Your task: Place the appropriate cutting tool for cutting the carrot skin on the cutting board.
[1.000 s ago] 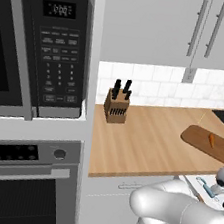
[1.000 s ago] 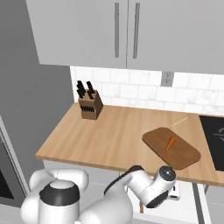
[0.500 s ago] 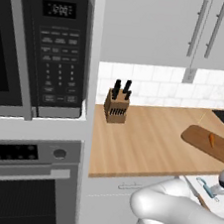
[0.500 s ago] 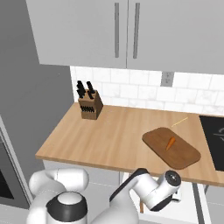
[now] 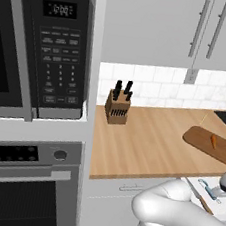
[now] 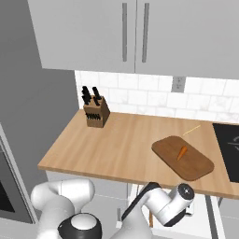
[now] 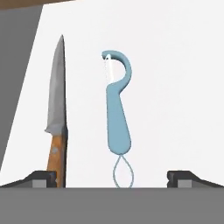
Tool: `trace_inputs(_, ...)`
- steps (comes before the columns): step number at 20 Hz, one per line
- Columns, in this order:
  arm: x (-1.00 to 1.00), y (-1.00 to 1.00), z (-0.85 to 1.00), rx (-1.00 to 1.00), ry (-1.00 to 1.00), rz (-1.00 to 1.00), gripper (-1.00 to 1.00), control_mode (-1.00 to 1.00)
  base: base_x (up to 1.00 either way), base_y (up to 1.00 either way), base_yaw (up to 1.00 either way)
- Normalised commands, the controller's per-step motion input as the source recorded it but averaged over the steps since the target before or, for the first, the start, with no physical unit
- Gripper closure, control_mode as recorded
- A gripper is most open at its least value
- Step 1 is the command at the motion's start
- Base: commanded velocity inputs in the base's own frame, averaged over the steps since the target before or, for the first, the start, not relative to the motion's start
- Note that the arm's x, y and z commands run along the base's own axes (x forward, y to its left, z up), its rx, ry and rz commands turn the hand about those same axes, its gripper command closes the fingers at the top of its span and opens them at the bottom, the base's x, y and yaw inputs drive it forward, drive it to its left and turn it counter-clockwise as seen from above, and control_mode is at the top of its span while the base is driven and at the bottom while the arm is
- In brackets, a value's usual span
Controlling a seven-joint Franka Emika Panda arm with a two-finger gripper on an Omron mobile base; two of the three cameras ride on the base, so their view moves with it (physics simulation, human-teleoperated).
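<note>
Peeler [image 5: 207, 187] lying in open drawer below counter edge, left base view. Carrot [image 6: 181, 152] on cutting board [image 6: 196, 167], right base view. Hand view: gripper [image 7: 114, 178] above peeler, fingers [image 7: 41, 179] spread wide, holding nothing; knife [image 7: 56, 118] just beside.

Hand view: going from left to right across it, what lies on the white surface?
Knife with a brown handle → light blue peeler, lying side by side and apart.
</note>
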Motion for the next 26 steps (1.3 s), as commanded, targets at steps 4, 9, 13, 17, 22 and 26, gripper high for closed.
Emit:
trace_inputs(4, 0.19, 0.00, -0.08, 0.00, 0.00, 0.00, -1.00, -1.00, 0.00, 0.00, 0.00)
trace_inputs(9, 0.23, 0.00, -0.01, 0.00, 0.00, 0.00, -1.00, -1.00, 0.00, 0.00, 0.00)
trace_inputs(13, 0.11, -0.01, -0.19, 0.00, 0.00, 0.00, -1.00, -1.00, 0.00, 0.00, 0.00)
trace_inputs(17, 0.01, -0.08, -0.31, 0.02, 0.00, 0.00, -1.00, -1.00, 0.00, 0.00, 0.00)
trace_inputs(22, 0.00, -0.10, -0.28, 0.03, 0.00, 0.00, -1.00, -1.00, 0.00, 0.00, 0.00)
trace_inputs(26, 0.00, -0.03, -0.08, 0.03, 0.00, 0.00, -1.00, -1.00, 0.00, 0.00, 0.00)
